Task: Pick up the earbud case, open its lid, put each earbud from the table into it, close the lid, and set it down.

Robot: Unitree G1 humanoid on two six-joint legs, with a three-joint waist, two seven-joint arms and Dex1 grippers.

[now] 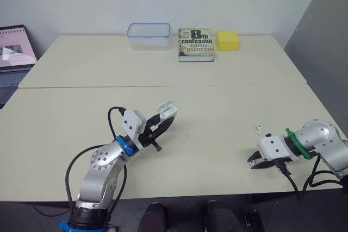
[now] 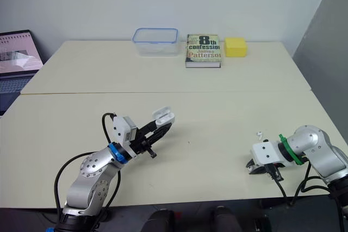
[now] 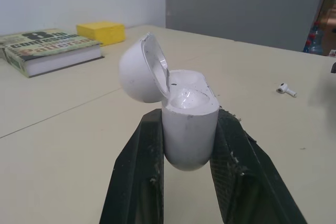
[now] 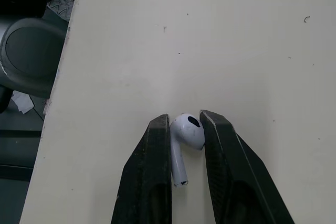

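Earbud case (image 3: 190,135), lid (image 3: 137,74) up, tight in left end effector (image 3: 189,121); earbud (image 4: 188,132) snug in right end effector (image 4: 185,119) on table (image 4: 236,51)

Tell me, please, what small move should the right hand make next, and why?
Probably lift the right hand slightly off the pale table: its black fingers sit against both sides of the small white plastic earbud, and the left hand holds the white glossy earbud case with its lid open, ready to receive it.
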